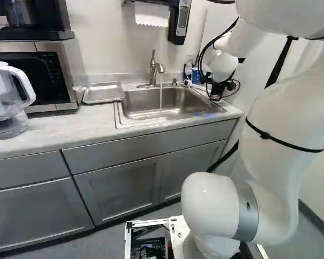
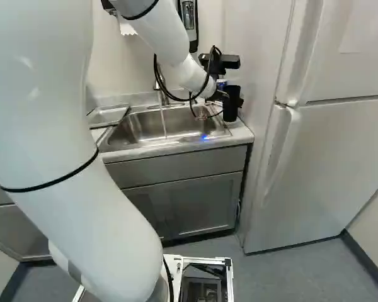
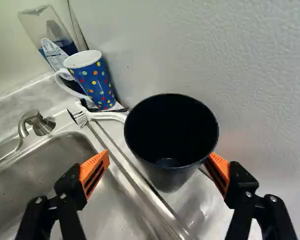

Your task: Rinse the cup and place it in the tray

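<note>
In the right base view my gripper (image 2: 219,95) is low over the sink's far right corner, beside the black cup (image 2: 232,104). The wrist view shows the gripper (image 3: 158,159) open, its orange-padded fingers wide apart. The empty-looking black cup (image 3: 171,131) stands upright by the sink's edge, partly between and ahead of them. One finger is at the cup's side; a gap separates the other from it. Water runs from the faucet (image 1: 154,68) into the sink (image 1: 143,114). The metal tray (image 1: 103,93) lies on the counter, left of the sink in the left base view.
A dotted blue mug (image 3: 94,82), a scrub brush (image 3: 102,115) and a clear bottle (image 3: 52,40) stand or lie near the cup, beside the wall. A microwave (image 1: 29,73) and a water pitcher (image 1: 8,102) are beyond the tray. The fridge (image 2: 340,138) rises right of the counter.
</note>
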